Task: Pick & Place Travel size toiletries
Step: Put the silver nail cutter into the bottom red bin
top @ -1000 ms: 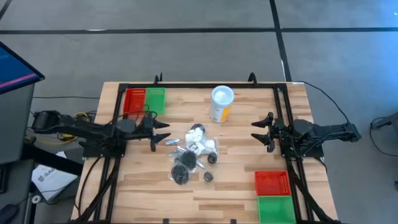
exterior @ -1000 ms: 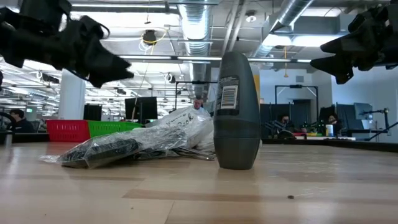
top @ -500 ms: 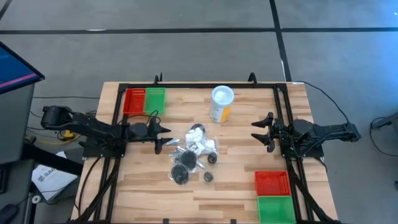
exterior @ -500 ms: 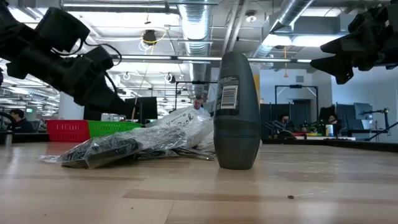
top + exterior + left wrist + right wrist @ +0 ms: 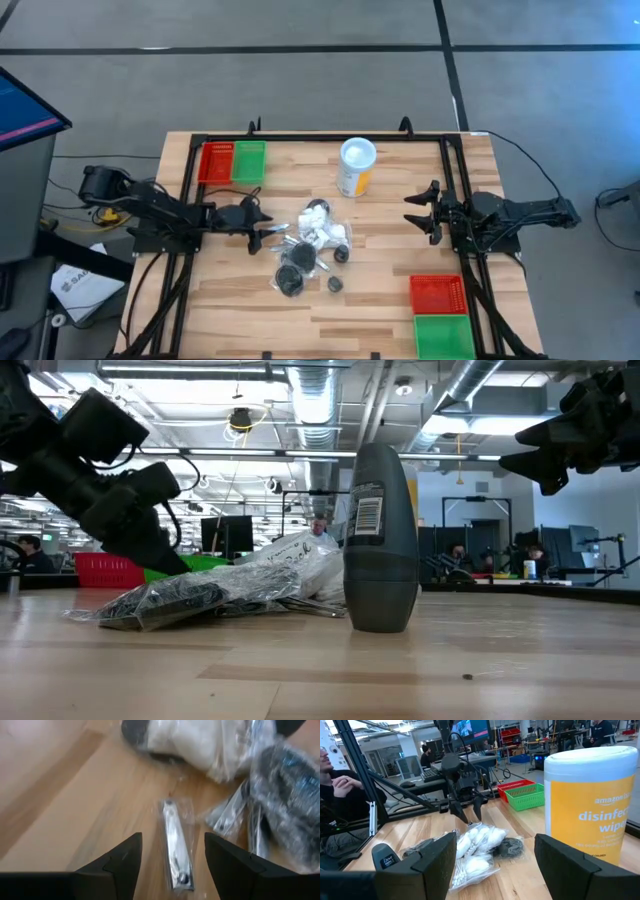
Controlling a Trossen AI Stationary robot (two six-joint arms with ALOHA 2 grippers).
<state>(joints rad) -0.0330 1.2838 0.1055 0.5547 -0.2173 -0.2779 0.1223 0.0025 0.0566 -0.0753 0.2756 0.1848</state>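
The left gripper [image 5: 265,223] was down low with fingers half open, right over a wrapped silvery clipper [image 5: 176,851] at the left edge of the toiletries pile [image 5: 312,248] mid-table. The right gripper [image 5: 412,212] hung open, well to the right.

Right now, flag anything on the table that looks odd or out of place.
Nothing looks damaged or spilled. The travel toiletries lie in a loose, overlapping heap mid-table, not sorted into any bin. A tall yellow wipes canister stands upright beside them, unlike the small items. The left gripper hangs open over a wrapped silvery piece.
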